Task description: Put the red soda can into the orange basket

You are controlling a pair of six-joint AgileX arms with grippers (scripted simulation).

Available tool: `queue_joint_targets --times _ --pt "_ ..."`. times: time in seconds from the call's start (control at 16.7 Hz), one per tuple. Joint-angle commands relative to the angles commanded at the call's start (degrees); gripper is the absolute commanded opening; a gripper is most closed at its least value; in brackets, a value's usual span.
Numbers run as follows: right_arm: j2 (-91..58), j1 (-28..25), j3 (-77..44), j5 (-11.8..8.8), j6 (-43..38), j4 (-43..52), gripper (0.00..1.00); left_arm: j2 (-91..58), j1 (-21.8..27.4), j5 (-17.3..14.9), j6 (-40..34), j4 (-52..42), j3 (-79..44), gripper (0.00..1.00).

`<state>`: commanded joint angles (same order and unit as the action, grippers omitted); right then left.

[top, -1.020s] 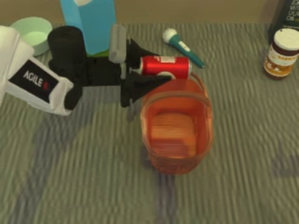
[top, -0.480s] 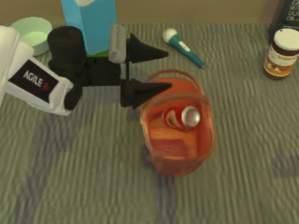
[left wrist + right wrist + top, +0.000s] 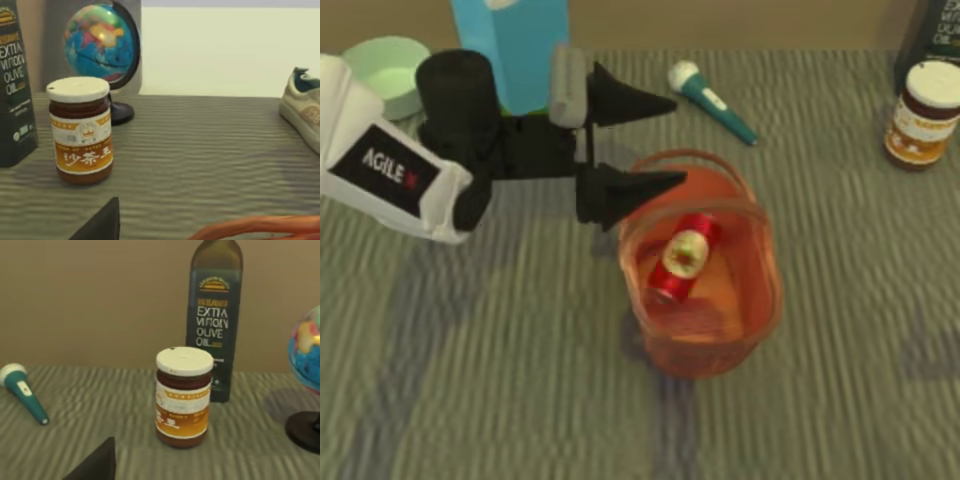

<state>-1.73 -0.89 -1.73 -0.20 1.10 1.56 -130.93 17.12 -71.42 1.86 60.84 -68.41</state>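
Observation:
The red soda can (image 3: 682, 258) lies on its side inside the orange basket (image 3: 766, 288), label patch up, under the arched handle. My left gripper (image 3: 678, 140) hovers at the basket's far left rim, open and empty, its two black fingers spread wide. In the left wrist view one finger (image 3: 100, 225) shows, with the orange basket's handle (image 3: 260, 227) to the right of it. The right arm is outside the top view; its wrist view shows one dark finger (image 3: 97, 465) off to the side over bare table.
A pale green bowl (image 3: 390, 68) and a blue carton (image 3: 510, 45) stand behind the left arm. A teal handheld device (image 3: 712, 100) lies beyond the basket. A brown jar (image 3: 922, 115) and a dark oil bottle (image 3: 935, 30) stand far right, with a globe (image 3: 102, 45) and a shoe (image 3: 302, 112).
My left gripper was shut on the can over the basket's rim, then opened. The can dropped into the basket and came to rest on its side. The arm drew back slightly.

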Motion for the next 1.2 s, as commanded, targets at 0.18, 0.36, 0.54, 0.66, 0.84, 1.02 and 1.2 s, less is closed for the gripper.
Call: queue_joint_targets --times 0.18,0.36,0.54,0.66,0.84,1.02,1.2 --pt "-7.11 -2.99 -7.11 -0.42 4.01 5.86 1.00 6.98 -1.70 4.45 -1.67 -3.01 2.18 1.00" --pt "-19.55 -7.09 -19.54 -0.58 10.02 14.87 1.00 19.33 -4.17 11.28 -4.04 -8.03 6.23 1.00" --pt "-36.45 -11.78 -36.29 -0.42 17.33 26.02 1.00 35.95 -7.05 19.95 -6.49 -15.02 12.60 1.00" --pt "-49.05 -15.18 -48.87 -0.21 22.73 34.34 1.00 48.34 -9.01 26.52 -7.80 -20.72 18.32 1.00" --pt "-68.62 -20.38 -68.38 0.15 31.05 47.20 1.00 67.77 -11.81 37.15 -8.86 -30.43 28.83 1.00" --pt "-87.88 -25.36 -87.43 0.47 38.99 59.45 1.00 87.20 -14.23 47.77 -8.55 -40.41 40.48 1.00" --pt "-105.18 -29.95 -104.68 0.64 46.13 70.36 1.00 104.51 -16.03 56.82 -6.99 -48.84 51.08 1.00"
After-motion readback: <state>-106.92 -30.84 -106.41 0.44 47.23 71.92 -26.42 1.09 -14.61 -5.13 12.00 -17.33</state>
